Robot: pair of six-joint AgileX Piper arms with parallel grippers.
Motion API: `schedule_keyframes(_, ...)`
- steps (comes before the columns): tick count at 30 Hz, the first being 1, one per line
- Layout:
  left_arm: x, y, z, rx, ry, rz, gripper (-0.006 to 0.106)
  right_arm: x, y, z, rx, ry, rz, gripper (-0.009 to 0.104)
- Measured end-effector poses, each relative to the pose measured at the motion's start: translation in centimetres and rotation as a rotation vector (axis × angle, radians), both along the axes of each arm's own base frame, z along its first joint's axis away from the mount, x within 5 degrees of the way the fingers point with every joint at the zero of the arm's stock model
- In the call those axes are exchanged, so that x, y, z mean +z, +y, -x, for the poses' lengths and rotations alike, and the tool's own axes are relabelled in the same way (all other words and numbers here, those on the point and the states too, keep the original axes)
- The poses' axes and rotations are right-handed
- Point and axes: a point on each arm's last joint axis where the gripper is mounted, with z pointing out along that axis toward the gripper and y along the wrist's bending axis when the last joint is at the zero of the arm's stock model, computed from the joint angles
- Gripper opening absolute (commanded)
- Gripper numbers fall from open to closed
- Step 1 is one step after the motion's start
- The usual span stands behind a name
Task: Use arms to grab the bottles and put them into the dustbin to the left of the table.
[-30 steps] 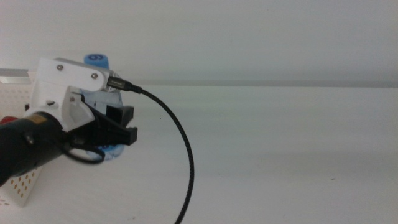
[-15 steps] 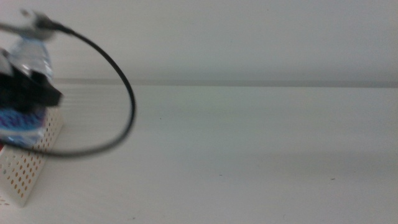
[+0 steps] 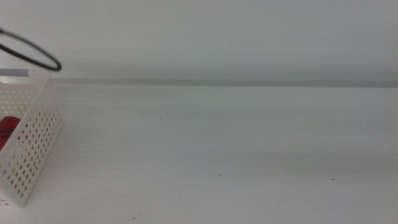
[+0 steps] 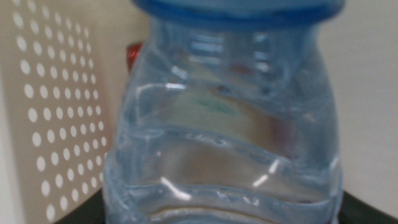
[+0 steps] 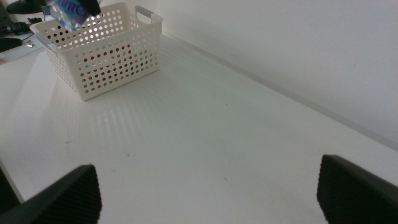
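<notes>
The clear blue-capped water bottle (image 4: 230,124) fills the left wrist view, and my left gripper (image 4: 224,214) is shut on its lower body. In the right wrist view that bottle (image 5: 67,12) hangs over the white perforated dustbin (image 5: 106,56). The middle view shows the dustbin (image 3: 31,149) at the far left with a red can (image 3: 7,127) inside; only a black cable loop (image 3: 37,59) of the left arm appears there. My right gripper (image 5: 211,193) is open above the table, holding nothing. The can's red (image 4: 134,53) also peeks out behind the bottle.
The white table (image 3: 236,149) stretches right of the dustbin up to the pale back wall (image 3: 217,37). The perforated dustbin wall (image 4: 56,124) stands close beside the held bottle.
The left arm has swung left with the water bottle, leaving the middle view; only its cable loop still shows. The dustbin is now unobstructed.
</notes>
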Motion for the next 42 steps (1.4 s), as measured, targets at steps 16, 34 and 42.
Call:
schedule_keyframes(16, -7.0, 2.5, -3.1, -0.045, 0.129, -0.013, 0.015, 0.0, 0.0, 0.0, 0.000, 0.000, 0.000, 0.093)
schedule_keyframes(34, -4.0, 1.0, -2.0, -0.070, 0.150, -0.132, 0.094, 0.0, 0.0, 0.0, 0.001, 0.001, -0.001, 0.093)
schedule_keyframes(42, 3.5, -4.2, 0.5, -0.101, -0.055, -0.229, 0.094, 0.0, 0.0, 0.0, 0.001, 0.001, -0.002, 0.093)
